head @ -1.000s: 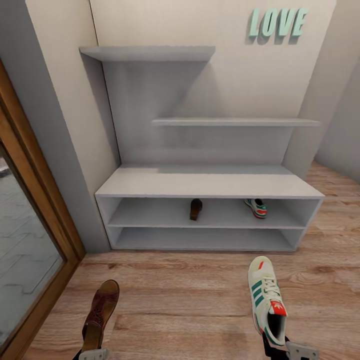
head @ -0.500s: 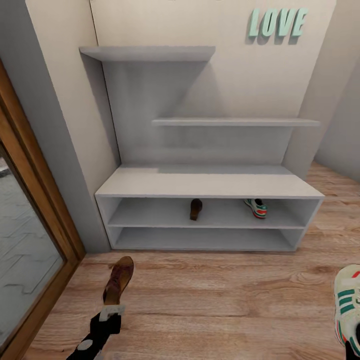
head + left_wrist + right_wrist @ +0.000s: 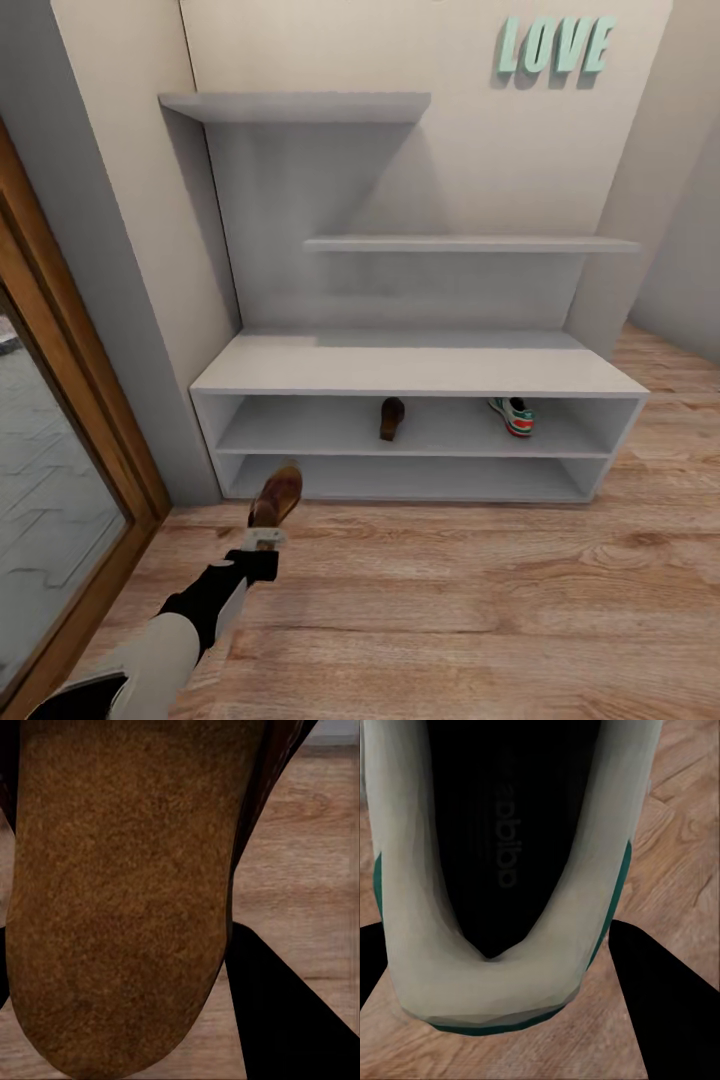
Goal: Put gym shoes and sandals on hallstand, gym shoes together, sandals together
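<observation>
The pale-grey hallstand (image 3: 420, 365) stands against the wall. In its upper open compartment lie one brown sandal (image 3: 391, 418) and one gym shoe (image 3: 512, 415), well apart. My left gripper (image 3: 262, 540) is stretched forward and shut on the heel of the second sandal (image 3: 276, 495), holding it just in front of the lower compartment's left part. In the left wrist view that sandal's sole (image 3: 120, 892) is close up. My right gripper (image 3: 521, 1020) is shut on the second gym shoe (image 3: 570, 907) above the corridor floor (image 3: 682, 855), black fingers (image 3: 667, 1005) on either side of it.
A wood-framed glass door (image 3: 60, 480) runs along the left, close to the left arm. Green LOVE letters (image 3: 555, 45) hang on the wall above the two staggered upper shelves (image 3: 470, 243). Plank floor (image 3: 480, 600) stretches before the rack.
My left arm has reached forward, carrying the sandal from the near floor area up to the rack's lower compartment. The right arm with the gym shoe has swung right, out of the head view.
</observation>
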